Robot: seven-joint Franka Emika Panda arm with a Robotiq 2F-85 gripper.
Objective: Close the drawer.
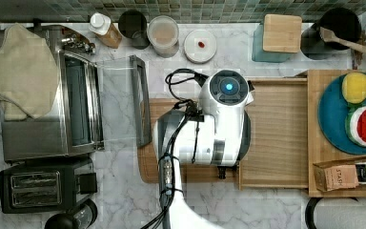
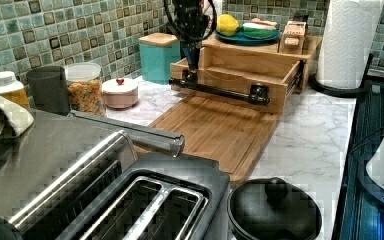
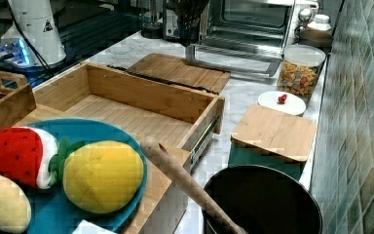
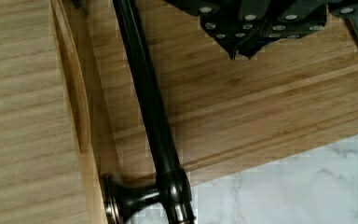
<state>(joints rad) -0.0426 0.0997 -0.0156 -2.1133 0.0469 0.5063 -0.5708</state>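
Drawer [image 1: 276, 138] sat pulled well out of its wooden stand [image 1: 314, 181], right of centre in the top view, bare inside. In the left view it was upper centre, its front wall facing the camera with the black bar handle [image 2: 215, 90] across it. In the right view it filled the middle-left, open toward the toaster oven [image 3: 246, 29] at the top of the frame.

Gripper [image 2: 192, 62] hung at the handle's left end in the left view, just in front of the drawer's front wall, over the cutting board [image 2: 215, 132]. In the wrist view the fingertips [image 4: 242, 44] pointed down at the board, close together, nothing between them, just beside the handle [image 4: 149, 107] but apart from it. Probably kept narrow because a push needs no grasp, only a flat contact on the front.

Arm body [image 1: 209, 129] covered the drawer's front edge in the top view. The cutting board lay directly in front of the drawer, flat and low, so it looked unlikely to block the slide.

Judgement: closing not yet done; drawer fully extended. Next move likely a push toward the stand. An off-centre push near one handle end might skew the drawer on its rails.

Plate [image 1: 333, 124] with toy fruit rested on top of the stand, clear of the drawer's path.
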